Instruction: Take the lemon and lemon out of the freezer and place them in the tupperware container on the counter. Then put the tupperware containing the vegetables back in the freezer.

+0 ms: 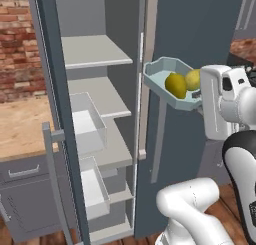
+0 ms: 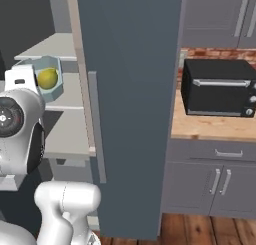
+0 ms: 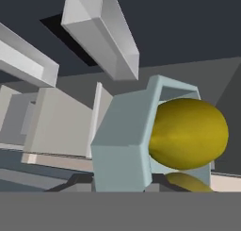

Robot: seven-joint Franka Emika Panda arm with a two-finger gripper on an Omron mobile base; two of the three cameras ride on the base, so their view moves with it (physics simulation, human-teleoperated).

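— Two lemons, olive lemon and bright lemon, riding in the tupperware container, tilted, held aloft beside the open freezer in the left base view. Hand clamped narrow on the container's rim.

— Step in hand?

— Returning the loaded container, by the look of it. Next: swing left, level out, slide onto a shelf.

— Right base view?

— Freezer door blocking the direct line; toaster oven on the tabletop, well apart.

— Hand view?

— Lemon close against the container wall; door bins beyond.

Pale blue tupperware tilted, midair by open freezer; olive lemon & brighter lemon inside
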